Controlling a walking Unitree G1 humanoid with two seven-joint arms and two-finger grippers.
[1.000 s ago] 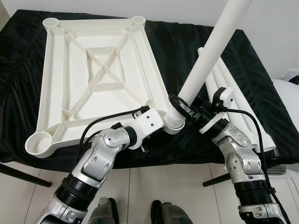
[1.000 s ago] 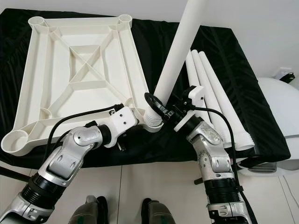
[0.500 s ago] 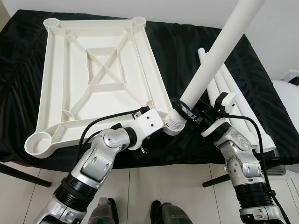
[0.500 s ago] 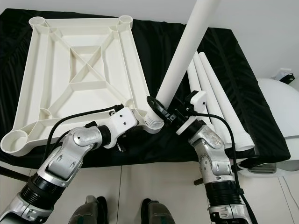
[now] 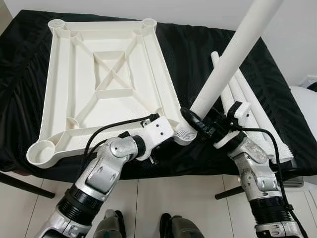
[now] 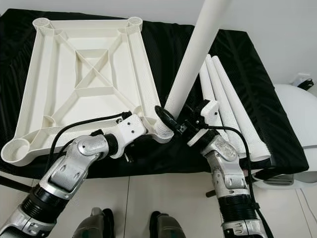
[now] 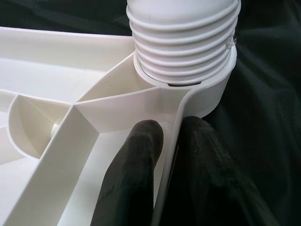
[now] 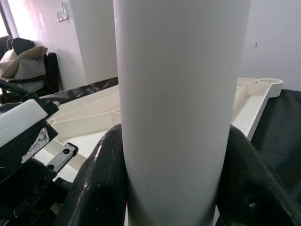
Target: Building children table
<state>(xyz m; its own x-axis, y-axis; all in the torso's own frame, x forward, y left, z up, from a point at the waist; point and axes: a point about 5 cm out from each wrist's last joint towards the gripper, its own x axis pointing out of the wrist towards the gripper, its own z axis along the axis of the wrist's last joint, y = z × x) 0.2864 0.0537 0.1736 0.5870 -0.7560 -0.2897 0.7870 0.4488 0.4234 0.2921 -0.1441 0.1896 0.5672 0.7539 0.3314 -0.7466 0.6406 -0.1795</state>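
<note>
A white tabletop (image 5: 167, 94) lies upside down on the black-covered table. My left gripper (image 7: 171, 129) is shut on its rim beside the near right corner socket (image 7: 207, 80). A long white leg (image 5: 228, 64) stands in that socket, leaning up and to the right, with its threaded end (image 7: 181, 47) partly showing above the socket. My right gripper (image 5: 199, 126) is shut around the leg just above the threads, one black finger (image 8: 99, 183) on each side. Three spare legs (image 5: 250, 116) lie side by side to the right of the tabletop.
The black cloth (image 5: 198, 49) covers the whole table and hangs over its near edge. A white rounded object (image 5: 308, 106) stands off the table's right end. The tabletop's other corner sockets, such as the near left one (image 5: 40, 151), stand open. Tiled floor lies below.
The leg's top has swung further right while its threaded end stays in the socket. My right wrist has shifted right and lower with it. The left arm holds still.
</note>
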